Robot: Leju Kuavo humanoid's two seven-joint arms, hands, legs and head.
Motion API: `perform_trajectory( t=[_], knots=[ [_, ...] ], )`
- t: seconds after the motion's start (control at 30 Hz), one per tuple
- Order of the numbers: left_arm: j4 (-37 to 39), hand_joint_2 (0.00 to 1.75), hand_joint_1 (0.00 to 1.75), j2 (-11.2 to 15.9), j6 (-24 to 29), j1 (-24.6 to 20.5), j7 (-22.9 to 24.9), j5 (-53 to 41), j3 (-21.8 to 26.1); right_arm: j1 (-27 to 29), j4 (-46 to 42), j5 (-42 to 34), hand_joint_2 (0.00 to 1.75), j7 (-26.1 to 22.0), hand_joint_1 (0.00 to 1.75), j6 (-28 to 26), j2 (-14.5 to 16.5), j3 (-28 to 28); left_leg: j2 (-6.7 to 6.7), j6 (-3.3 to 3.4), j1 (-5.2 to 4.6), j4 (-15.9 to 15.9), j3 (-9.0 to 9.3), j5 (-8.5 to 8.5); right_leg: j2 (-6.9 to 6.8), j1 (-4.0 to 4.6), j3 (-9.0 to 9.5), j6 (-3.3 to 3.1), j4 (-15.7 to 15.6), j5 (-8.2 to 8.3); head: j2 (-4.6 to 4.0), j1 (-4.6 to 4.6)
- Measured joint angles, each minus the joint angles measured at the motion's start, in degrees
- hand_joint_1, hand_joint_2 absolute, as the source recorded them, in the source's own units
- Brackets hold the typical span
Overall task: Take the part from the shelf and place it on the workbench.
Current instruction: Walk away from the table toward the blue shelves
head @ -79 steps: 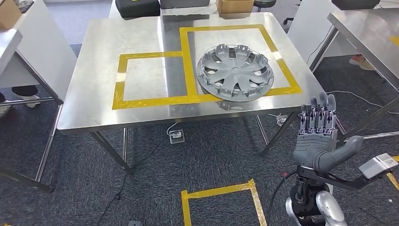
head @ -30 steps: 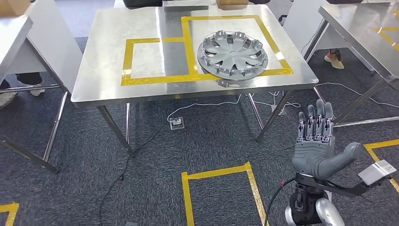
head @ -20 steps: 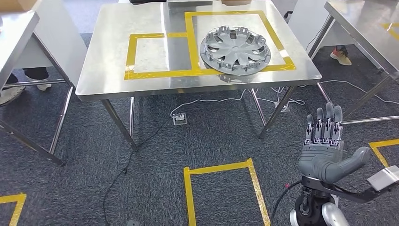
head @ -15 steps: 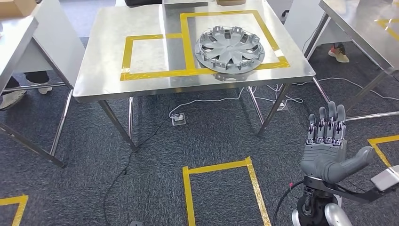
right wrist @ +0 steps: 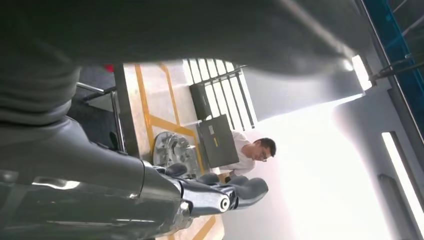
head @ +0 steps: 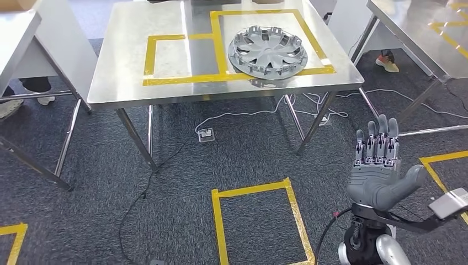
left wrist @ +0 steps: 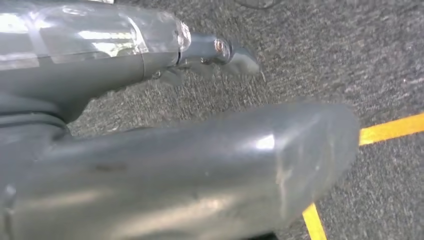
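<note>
Dark grey carpet [head: 165,182] marked with yellow tape [head: 251,221] covers the floor, and a steel tabletop [head: 121,83] stands at the far side of the scene. On it, yellow tape outlines two squares, a small one on the left and a larger one on the right. The part, a grey hubcap [head: 268,52], lies flat inside the larger square, its near edge reaching the tape line. Cables and a power strip [head: 205,134] lie on the carpet under the table.

At the near right, the right hand [head: 381,165] is raised palm-up with its fingers straight and side by side and the thumb spread out; it holds nothing and is well apart from the tabletop. The left hand [left wrist: 165,165] hangs over the carpet in its wrist view, blurred and too close to the lens, so I cannot tell whether its fingers are apart or curled.

Judging from how things lie, the placing looks done: the hubcap rests on the workbench and no hand touches it. Nothing of the task appears left beyond standing clear.
</note>
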Motion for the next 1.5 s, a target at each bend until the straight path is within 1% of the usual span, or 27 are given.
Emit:
perform_trajectory(
  t=[0.07, 0.1, 0.13, 0.17, 0.23, 0.3, 0.33, 0.43, 0.5, 0.57, 0.6, 0.63, 0.67, 0.73, 0.8, 0.83, 0.93, 0.97, 1.0, 1.1, 1.13, 1.17, 1.2, 1.27, 1.33, 1.43, 1.5],
  knots=[
    [0.01, 0.0, 0.0, -0.07, -0.01, 0.06, -0.1, 0.22, 0.0, 0.07, -0.12, -0.19, 1.75, -0.03, 0.0, -0.14, -0.14, -0.03, 0.0, 0.24, -0.05, 0.04, -0.79, 0.58, 0.02, -0.21, -2.22, 0.57, 7.21, -4.59, 0.0, 0.64],
    [0.01, 0.0, 0.0, -0.09, -0.02, 0.09, -0.1, 0.26, 0.0, 0.14, -0.14, -0.31, 1.75, -0.07, 0.0, -0.14, -0.15, -0.03, 0.0, 0.22, -0.08, 0.06, -1.19, 0.88, 0.02, -0.29, -2.85, 0.7, 10.01, -5.92, 0.0, 0.83],
    [0.01, 0.0, 0.0, -0.11, -0.02, 0.12, -0.09, 0.27, 0.0, 0.2, -0.14, -0.42, 1.75, -0.15, 0.0, -0.11, -0.15, -0.03, -0.01, 0.15, -0.1, 0.07, -1.56, 1.17, 0.03, -0.32, -2.65, 0.71, 11.03, -6.17, 0.0, 1.0],
    [0.01, 0.0, 0.0, -0.14, -0.02, 0.13, -0.09, 0.27, 0.0, 0.25, -0.14, -0.48, 1.75, -0.23, 0.0, -0.05, -0.15, -0.03, -0.02, 0.07, -0.11, 0.08, -1.86, 1.43, 0.03, -0.33, -1.45, 0.6, 9.83, -5.33, 0.0, 1.16],
    [0.01, 0.0, 0.0, -0.2, -0.02, 0.12, 0.01, 0.3, 0.0, 0.22, -0.14, -0.56, 1.75, -0.38, 0.0, 0.28, -0.16, -0.03, -0.06, -0.23, -0.11, 0.06, -2.21, 1.89, 0.06, -0.27, 3.26, 0.03, 2.09, -2.05, 0.0, 1.5],
    [0.01, 0.0, 0.0, -0.28, -0.02, 0.07, 0.28, 0.58, 0.0, 0.01, -0.11, -0.54, 1.75, -0.43, 0.0, 0.87, -0.16, 0.02, -0.02, -0.74, -0.21, 0.12, -2.62, 2.37, 0.16, -0.01, 6.82, -0.7, -4.68, -0.25, 0.0, 1.62],
    [0.01, 0.0, 0.0, -0.31, -0.04, 0.07, 0.4, 0.79, 0.0, -0.1, -0.09, -0.48, 1.75, -0.44, 0.0, 1.12, -0.16, 0.04, 0.03, -1.07, -0.19, 0.13, -2.85, 2.64, 0.23, 0.15, 7.35, -1.0, -6.04, -0.13, 0.0, 1.62],
    [0.03, 0.0, 0.0, -0.28, -0.39, 0.11, 0.75, 1.23, 0.0, -0.39, -0.09, 0.79, 1.75, -0.78, 0.0, 0.96, -0.13, 0.14, 0.16, -2.18, -0.12, 0.21, -3.34, 2.93, 0.18, 0.19, 6.97, -1.85, -6.6, 0.71, 0.0, 1.59],
    [0.05, 0.0, 0.0, -0.26, -0.55, 0.1, 0.91, 1.3, 0.0, -0.84, -0.19, 2.68, 0.87, -1.01, 0.0, -0.08, -0.07, 0.24, 0.14, -2.7, -0.11, 3.14, -4.51, 0.21, -0.07, -0.01, 6.51, -2.56, -7.05, 1.61, 0.0, 1.06],
    [0.05, 0.0, 0.0, -0.26, -0.56, 0.12, 0.84, 1.29, 0.0, -1.12, -0.34, 4.0, 0.0, -1.02, 0.0, -1.1, -0.02, 0.3, 0.09, -3.03, -0.03, 10.06, -7.03, -4.46, -0.23, 0.05, 5.62, -2.94, -6.94, 2.19, 0.0, 0.27],
    [0.05, 0.0, 0.0, -0.26, -0.55, 0.13, 0.74, 1.3, 0.0, -1.17, -0.41, 4.23, 0.0, -0.93, 0.0, -1.4, 0.0, 0.33, 0.07, -3.17, -0.02, 13.38, -8.12, -6.11, -0.28, 0.11, 5.11, -2.97, -6.78, 2.45, 0.0, -0.05],
    [0.05, 0.0, 0.0, -0.27, -0.52, 0.14, 0.6, 1.3, 0.0, -1.23, -0.47, 4.3, 0.0, -0.78, 0.0, -1.64, 0.02, 0.34, 0.06, -3.25, -0.03, 15.25, -8.46, -6.79, -0.31, 0.16, 4.59, -2.96, -6.59, 2.68, 0.0, -0.28],
    [0.05, 0.0, 0.0, -0.28, -0.48, 0.15, 0.41, 1.3, 0.0, -1.31, -0.57, 4.25, 0.0, -0.56, 0.0, -1.83, 0.03, 0.32, 0.06, -3.25, -0.03, 15.04, -7.73, -6.39, -0.31, 0.2, 4.11, -2.9, -6.33, 2.87, 0.0, -0.48],
    [0.04, 0.0, 0.0, -0.32, -0.33, 0.14, -0.02, 1.29, 0.0, -1.52, -0.92, 3.96, 0.0, -0.05, 0.0, -2.13, -0.02, 0.12, 0.06, -2.97, -0.04, 8.65, -3.24, -3.48, -0.3, 0.21, 3.38, -2.73, -5.67, 3.06, 0.0, -0.74],
    [0.03, 0.0, 0.0, -0.37, -0.2, 0.08, -0.34, 1.28, 0.0, -1.81, -1.38, 3.73, 0.0, 0.24, 0.0, -2.27, -0.17, -0.27, -0.02, -2.4, -0.13, 1.98, 0.68, -1.69, -0.26, 0.37, 2.67, -2.31, -4.9, 3.17, 0.0, -0.82],
    [0.03, 0.0, 0.0, -0.41, -0.14, 0.09, -0.39, 1.28, 0.0, -1.92, -1.58, 3.69, 0.0, 0.3, 0.0, -2.29, -0.27, -0.44, -0.08, -2.06, -0.23, 0.5, 1.35, -1.52, -0.25, 0.41, 2.37, -2.03, -4.65, 3.3, 0.0, -0.74],
    [0.03, 0.0, 0.0, -0.67, -0.04, 0.21, -0.4, 1.23, 0.01, -1.97, -2.16, 3.64, 0.0, 0.4, 0.0, -2.34, -0.56, -0.95, -0.2, -1.0, -0.31, 0.11, 0.85, -0.85, -0.18, 0.25, 1.81, -0.97, -4.41, 3.6, 0.0, -0.56],
    [0.03, 0.0, 0.0, -0.79, -0.03, 0.19, -0.39, 1.21, 0.01, -1.93, -2.41, 3.66, 0.0, 0.41, 0.0, -2.37, -0.67, -1.13, -0.2, -0.61, -0.21, -0.01, 0.62, -0.52, -0.13, 0.18, 1.46, -0.59, -3.67, 2.83, 0.0, -0.48],
    [0.03, 0.0, 0.0, -0.91, -0.02, 0.14, -0.37, 1.19, 0.01, -1.89, -2.66, 3.68, 0.0, 0.41, 0.0, -2.43, -0.78, -1.27, -0.17, -0.27, -0.08, -0.13, 0.32, -0.19, -0.07, 0.09, 0.72, -0.22, -1.81, 1.3, 0.0, -0.26],
    [0.03, 0.0, 0.0, -1.13, 0.08, 0.15, -0.31, 1.2, 0.0, -1.47, -3.0, 3.71, 0.0, 0.41, 0.0, -2.64, -0.94, -1.42, -0.13, 0.14, -0.05, -0.13, -0.72, 0.54, -0.02, -0.28, -2.85, 0.63, 8.58, -4.89, 0.0, 0.58],
    [0.03, 0.0, 0.0, -1.14, 0.11, 0.17, -0.29, 1.21, 0.0, -1.28, -3.0, 3.71, 0.0, 0.41, 0.0, -2.68, -0.94, -1.42, -0.12, 0.11, -0.06, -0.12, -1.04, 0.79, -0.02, -0.36, -3.35, 0.72, 10.79, -5.71, 0.0, 0.71],
    [0.03, 0.0, 0.0, -1.15, 0.14, 0.18, -0.27, 1.22, 0.0, -1.14, -3.01, 3.71, 0.0, 0.41, 0.0, -2.73, -0.94, -1.42, -0.11, 0.04, -0.07, -0.12, -1.3, 1.02, -0.02, -0.41, -2.89, 0.73, 10.97, -5.46, 0.0, 0.83],
    [0.03, 0.0, 0.0, -1.16, 0.15, 0.18, -0.25, 1.22, 0.0, -1.08, -3.05, 3.71, 0.0, 0.41, 0.0, -2.78, -0.94, -1.43, -0.11, -0.07, -0.06, -0.11, -1.48, 1.2, -0.02, -0.42, -1.34, 0.63, 8.83, -4.19, 0.0, 0.98],
    [0.03, 0.0, 0.0, -1.23, 0.15, 0.16, -0.19, 1.23, 0.0, -1.08, -3.26, 3.71, 0.0, 0.41, 0.0, -2.84, -0.95, -1.47, -0.1, -0.4, -0.11, -0.1, -1.63, 1.5, -0.01, -0.36, 3.36, 0.19, 0.76, -0.89, 0.0, 1.32],
    [0.03, 0.0, 0.0, -1.31, 0.15, 0.12, -0.14, 1.23, 0.0, -1.08, -3.53, 3.73, 0.0, 0.41, 0.0, -2.86, -0.97, -1.5, -0.05, -0.93, -0.26, -0.01, -1.93, 1.83, 0.04, -0.15, 6.18, -0.46, -4.86, 0.39, 0.0, 1.53],
    [0.04, 0.0, 0.0, -1.38, 0.15, 0.15, -0.07, 1.23, 0.0, -0.99, -3.77, 3.74, 0.0, 0.41, 0.0, -2.89, -0.98, -1.49, 0.12, -1.92, -0.24, -0.06, -2.38, 2.26, 0.07, -0.03, 6.23, -1.49, -6.13, 0.66, 0.0, 1.54],
    [0.04, 0.0, 0.0, -1.38, 0.14, 0.14, -0.07, 1.21, 0.0, -1.0, -3.91, 3.75, 0.0, 0.41, 0.0, -2.89, -0.96, -1.48, 0.13, -2.42, -0.17, 1.85, -3.24, 0.56, -0.08, -0.16, 6.16, -2.25, -6.7, 1.32, 0.0, 1.25]
  ],
)
